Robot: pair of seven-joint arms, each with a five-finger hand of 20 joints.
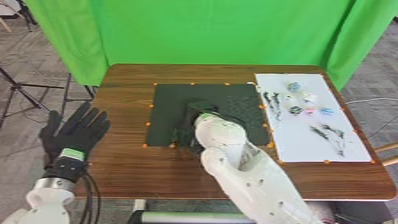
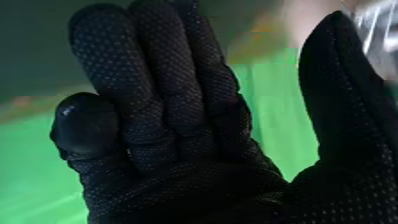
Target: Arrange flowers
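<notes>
My right hand (image 1: 204, 106) is over the dark mat (image 1: 169, 127), its arm hiding part of the mat. In the right wrist view the same hand (image 2: 178, 150) is open, most fingers straight, one bent, the thumb apart, nothing between them. Beyond the thumb a clear shiny thing (image 2: 382, 30) shows in part; I cannot tell what it is. Small pale, pink and blue flower heads (image 1: 309, 104) lie on the white sheet (image 1: 302, 145), with dark stems (image 1: 330, 135) and further sprigs (image 1: 274, 104) beside them. My left hand (image 1: 78, 131) is open at the table's left edge, fingers spread.
The brown wooden table (image 1: 124, 165) extends around the mat and sheet. Small orange markers (image 1: 327, 161) line the edges of both. A green curtain (image 1: 213, 35) hangs behind the table, and a black stand (image 1: 27, 90) is on the floor at the left.
</notes>
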